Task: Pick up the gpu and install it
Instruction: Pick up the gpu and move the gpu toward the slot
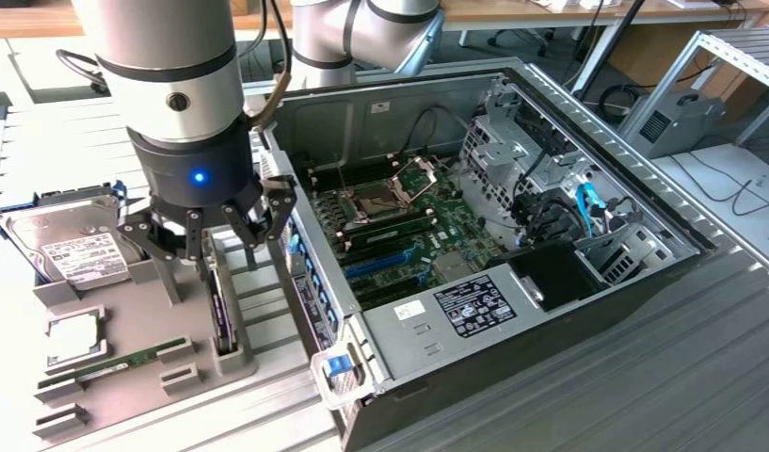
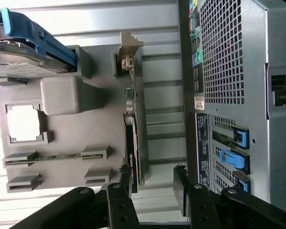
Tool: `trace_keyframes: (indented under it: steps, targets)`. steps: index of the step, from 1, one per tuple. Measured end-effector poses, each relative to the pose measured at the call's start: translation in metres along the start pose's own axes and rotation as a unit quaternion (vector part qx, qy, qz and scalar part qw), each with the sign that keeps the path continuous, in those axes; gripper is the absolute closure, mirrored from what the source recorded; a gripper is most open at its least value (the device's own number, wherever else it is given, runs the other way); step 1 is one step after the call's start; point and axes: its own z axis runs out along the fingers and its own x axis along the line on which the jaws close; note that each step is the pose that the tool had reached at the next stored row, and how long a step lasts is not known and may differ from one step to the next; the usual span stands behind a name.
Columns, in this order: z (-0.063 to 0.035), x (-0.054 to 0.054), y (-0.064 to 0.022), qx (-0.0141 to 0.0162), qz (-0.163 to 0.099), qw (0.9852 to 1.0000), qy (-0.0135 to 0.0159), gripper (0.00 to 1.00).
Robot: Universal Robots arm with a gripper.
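Hovering over the grey part holder (image 1: 133, 306), the gripper (image 1: 221, 237) has its jaws spread wide and holds nothing.

- Gripper, wrist view (image 2: 153, 186): the two black fingers (image 2: 181, 188) straddle the near end of the gpu (image 2: 133, 138). One finger sits right at the card's edge, and whether it touches cannot be told. The other stands apart, with bare worktop in the gap.
- Gpu, exterior view (image 1: 223, 311): a thin black card standing on its long edge in a slot of the holder, directly under the gripper. Its silver bracket (image 2: 126, 47) is at the end far from the fingers.
- Holder (image 2: 100, 124): the card's slot runs along the edge nearest the computer case (image 1: 409, 414).
- Other holder contents, well apart from the gripper:
  - a hard drive (image 1: 68, 247) with a white label
  - a square processor chip (image 1: 72, 337)
  - a narrow green memory stick (image 1: 114, 363)
- Room to move: a narrow strip of ribbed worktop (image 2: 157, 100) separates the holder from the perforated rear panel of the case (image 2: 229, 71). In the exterior view, the case's upright wall is just beside the gripper on the exterior view's right.
- Case: it lies with its open side up and the board exposed, and blue slots (image 1: 377, 262) run near that wall. Ribbed worktop (image 1: 711, 377) surrounds it.
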Motion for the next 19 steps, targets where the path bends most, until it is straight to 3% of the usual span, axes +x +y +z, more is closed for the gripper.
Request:
trace_keyframes:
  steps: [19]
  targets:
    - [0.0039,0.0001,0.0001,0.0000,0.000,1.0000,0.0000,0.52]
